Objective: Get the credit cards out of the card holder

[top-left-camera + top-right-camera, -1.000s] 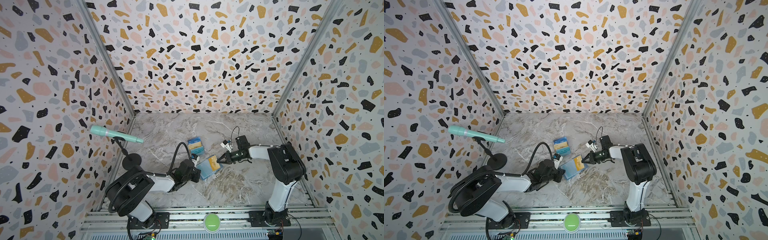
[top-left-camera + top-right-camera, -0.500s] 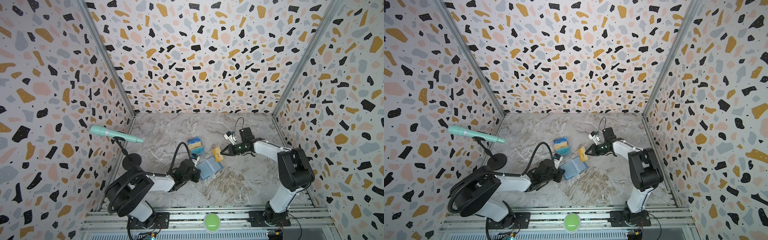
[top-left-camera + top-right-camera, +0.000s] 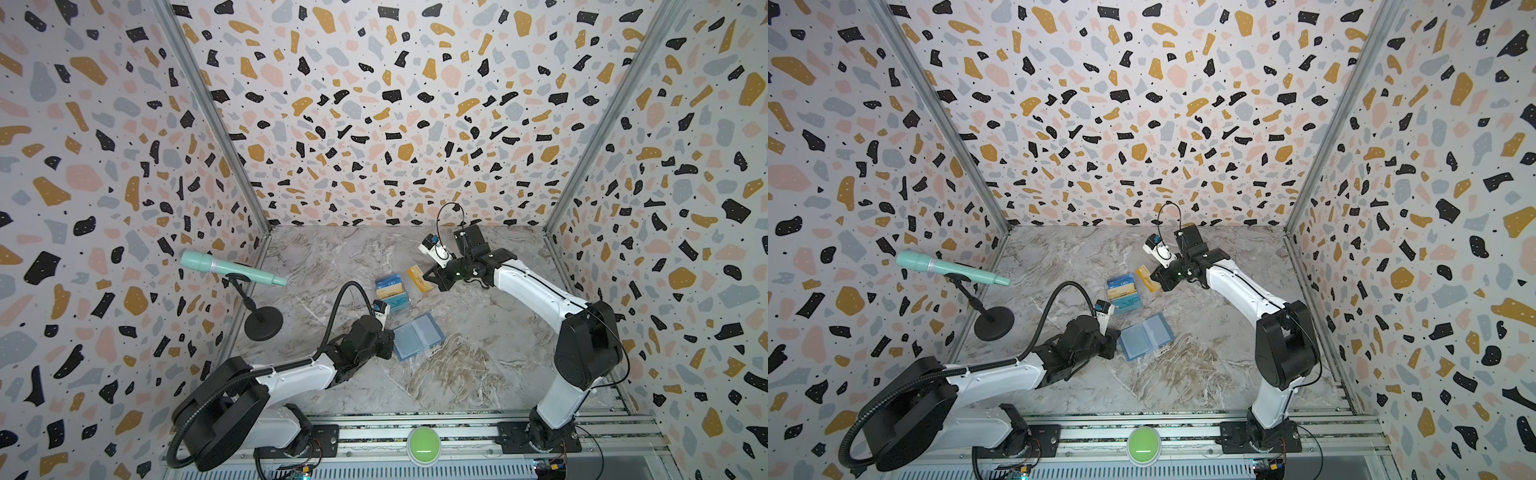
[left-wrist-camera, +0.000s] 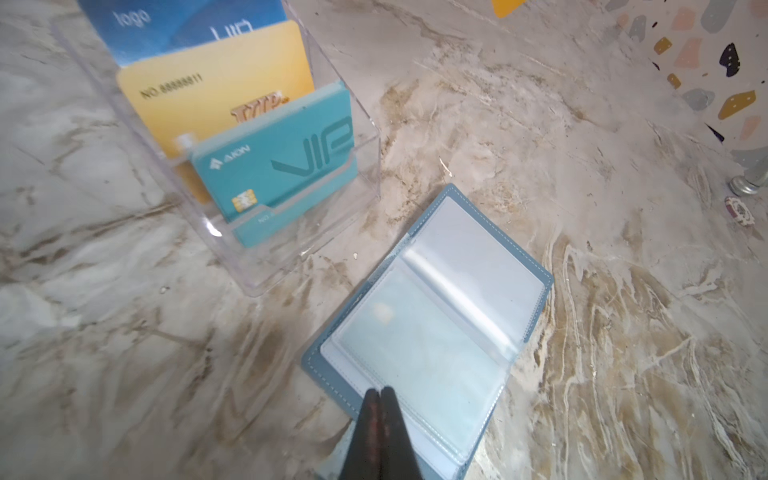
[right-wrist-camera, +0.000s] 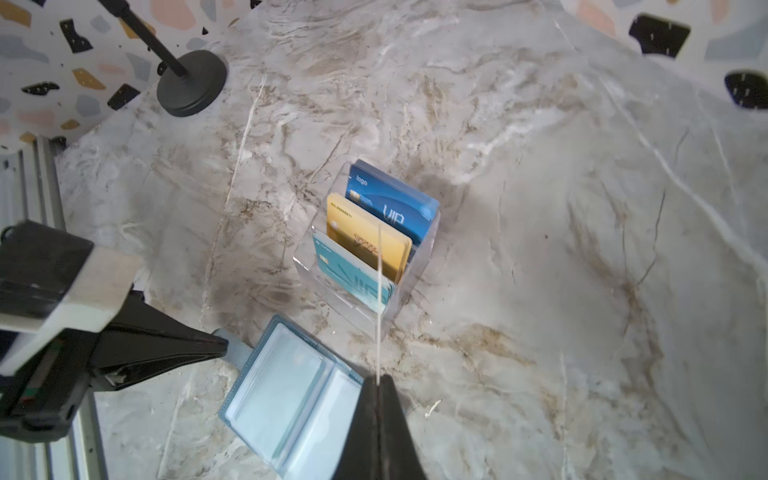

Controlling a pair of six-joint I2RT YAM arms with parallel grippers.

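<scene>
i'm seeing card holder [image 3: 418, 341] lying open on marble table [image 3: 490, 374], clear sleeves facing up. left gripper [image 4: 379, 395] is raised beside its strap, jaws together. right gripper [image 5: 379, 380] is holding gold card [image 3: 419, 278] edge-on above table, jaws clamped on it. other credit cards [image 5: 374, 237] are standing in acrylic stand [image 4: 291, 232] beside holder.
</scene>
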